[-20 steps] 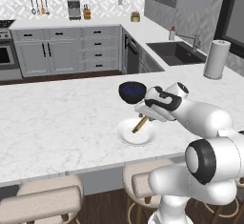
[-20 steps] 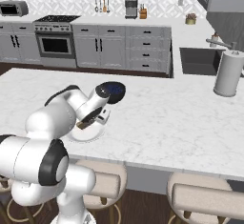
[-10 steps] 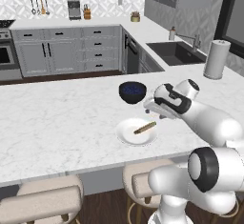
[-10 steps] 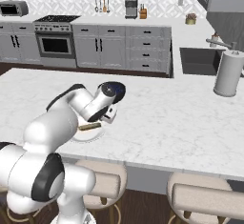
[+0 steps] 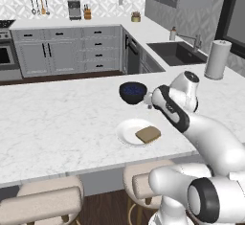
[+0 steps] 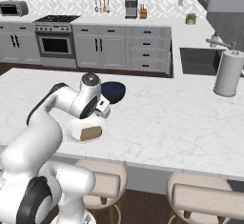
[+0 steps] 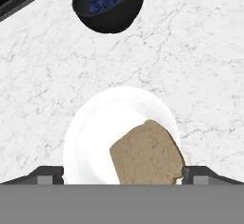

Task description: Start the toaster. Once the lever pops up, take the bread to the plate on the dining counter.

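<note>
White marble runs the length of the dining counter point(image 5: 57, 123), and on its near side the plate point(image 7: 102, 123) sits with the bread point(image 7: 147, 154) lying flat on it, toward the plate's near right edge as the left base camera shows it. The slice rests tilted off square, one side lying over the rim and the rest inside it. Just beyond the plate, on the far side, stands a black bowl point(image 5: 132, 92), close to the plate but apart from it. The gripper point(image 7: 122, 173) hangs above the plate with its jaws spread wide and nothing between them; its two dark tips stand to either side of the slice, clear of it. From the hand, then, the bread lies straight below and slightly toward the right-hand tip. By the look of things the delivery is done: the slice is on the plate and free of the fingers. What matters for the coming move is that the way out is upward, away from the bread, without brushing the bowl on the far side.
</note>
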Robot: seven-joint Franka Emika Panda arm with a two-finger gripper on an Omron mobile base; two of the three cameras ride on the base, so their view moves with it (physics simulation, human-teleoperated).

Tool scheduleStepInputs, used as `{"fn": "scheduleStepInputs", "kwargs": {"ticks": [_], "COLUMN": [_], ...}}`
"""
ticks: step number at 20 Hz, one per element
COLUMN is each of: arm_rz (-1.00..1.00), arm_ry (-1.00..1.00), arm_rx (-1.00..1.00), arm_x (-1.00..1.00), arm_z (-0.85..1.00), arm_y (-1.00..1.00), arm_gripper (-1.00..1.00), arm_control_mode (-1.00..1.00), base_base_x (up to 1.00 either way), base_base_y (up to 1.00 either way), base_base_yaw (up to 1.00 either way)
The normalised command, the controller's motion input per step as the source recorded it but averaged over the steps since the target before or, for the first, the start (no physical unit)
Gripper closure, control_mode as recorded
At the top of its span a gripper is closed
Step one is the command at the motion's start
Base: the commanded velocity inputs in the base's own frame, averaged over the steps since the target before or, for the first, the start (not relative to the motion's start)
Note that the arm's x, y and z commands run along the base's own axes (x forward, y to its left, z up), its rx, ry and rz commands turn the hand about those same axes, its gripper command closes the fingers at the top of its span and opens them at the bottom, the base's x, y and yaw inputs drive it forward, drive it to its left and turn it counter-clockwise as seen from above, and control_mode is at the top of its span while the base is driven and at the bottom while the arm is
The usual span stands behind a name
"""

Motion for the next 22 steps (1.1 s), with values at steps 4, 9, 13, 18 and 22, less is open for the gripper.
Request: {"fn": "scheduleStepInputs", "kwargs": {"ticks": [4,9,13,18,22], "arm_rz": [-0.06,-0.03,-0.04,-0.01,0.0], "arm_ry": [0.0,0.0,0.0,0.0,0.0], "arm_rx": [-0.15,-0.14,-0.13,-0.04,-0.04], "arm_x": [-0.68,-0.91,-0.99,-1.0,-1.0], "arm_z": [0.67,0.63,0.43,0.35,0.42], "arm_y": [0.2,0.08,0.02,-0.02,-0.09], "arm_gripper": [-1.0,-1.0,-1.0,-1.0,-1.0], "arm_control_mode": [-1.0,-1.0,-1.0,-1.0,-1.0], "base_base_x": [0.0,0.0,0.0,0.0,0.0], "base_base_y": [0.0,0.0,0.0,0.0,0.0], "base_base_yaw": [0.0,0.0,0.0,0.0,0.0]}}
